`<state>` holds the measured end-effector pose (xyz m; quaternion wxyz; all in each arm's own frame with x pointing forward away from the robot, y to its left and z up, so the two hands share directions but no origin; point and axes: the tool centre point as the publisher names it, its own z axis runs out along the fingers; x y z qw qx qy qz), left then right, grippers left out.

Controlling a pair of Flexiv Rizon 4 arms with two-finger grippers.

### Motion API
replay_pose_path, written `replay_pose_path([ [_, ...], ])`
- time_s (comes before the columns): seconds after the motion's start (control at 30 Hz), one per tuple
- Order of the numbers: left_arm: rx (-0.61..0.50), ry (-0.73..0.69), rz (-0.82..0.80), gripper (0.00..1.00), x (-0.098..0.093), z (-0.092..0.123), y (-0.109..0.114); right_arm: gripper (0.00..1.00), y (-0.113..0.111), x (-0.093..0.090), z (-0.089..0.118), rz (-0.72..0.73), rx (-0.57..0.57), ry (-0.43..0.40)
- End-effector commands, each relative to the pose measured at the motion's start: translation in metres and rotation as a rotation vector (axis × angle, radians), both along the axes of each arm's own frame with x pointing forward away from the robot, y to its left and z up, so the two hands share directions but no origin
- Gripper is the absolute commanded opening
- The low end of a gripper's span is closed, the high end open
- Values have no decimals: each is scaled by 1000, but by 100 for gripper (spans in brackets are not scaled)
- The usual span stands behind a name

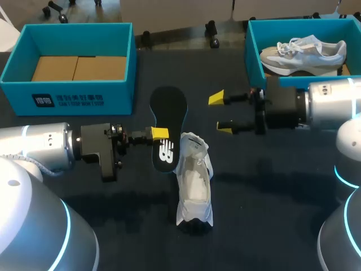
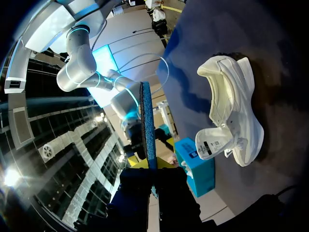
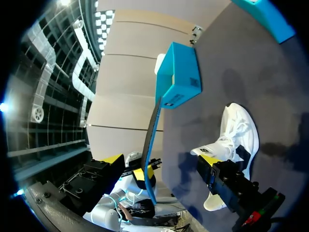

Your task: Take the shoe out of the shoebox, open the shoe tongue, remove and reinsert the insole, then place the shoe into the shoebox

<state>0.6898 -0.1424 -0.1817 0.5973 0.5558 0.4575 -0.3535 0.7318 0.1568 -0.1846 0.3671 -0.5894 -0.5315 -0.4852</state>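
Observation:
A black insole [image 1: 168,121] with a white logo hangs above the table, and my left gripper [image 1: 159,134] is shut on its side edge. The left wrist view shows the insole [image 2: 147,125] edge-on, rising from between the fingers of my left gripper [image 2: 152,169]. The white shoe [image 1: 194,183] lies on the dark table just right of the insole, its tongue pulled open; it also shows beside the gripper as shoe [image 2: 236,111]. My right gripper [image 1: 221,113] stands wide open, right of the insole and empty. In the right wrist view the insole [image 3: 151,140] stands ahead of my right gripper [image 3: 161,162], with the shoe [image 3: 237,135] beside it.
A teal shoebox [image 1: 84,93] at the back left holds brown cardboard. Another teal shoebox [image 1: 252,51] at the back right holds a second pale shoe [image 1: 304,52], just behind my right arm. Bare dark table [image 1: 271,197] spreads in front of the right arm.

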Motion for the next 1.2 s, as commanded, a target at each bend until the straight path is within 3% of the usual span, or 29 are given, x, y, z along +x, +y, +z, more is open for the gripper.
replay_pose_path([
  [0.03, 0, -1, 3, 0, -1, 0, 0, 100, 10, 8, -4, 3, -2, 3],
  [0.27, 0, -1, 3, 0, -1, 0, 0, 100, 10, 8, -4, 3, -2, 3],
  [0.4, 0, -1, 3, 0, -1, 0, 0, 100, 26, 21, -5, 25, 9, 34],
  [0.6, 0, -1, 3, 0, -1, 0, 0, 100, 39, 23, -3, 34, 20, 47],
  [0.93, 0, -1, 3, 0, -1, 0, 0, 100, 58, 10, 0, 46, -4, 46],
  [1.2, 0, -1, 3, 0, -1, 0, 0, 87, 64, -5, -2, 36, -5, 37],
])
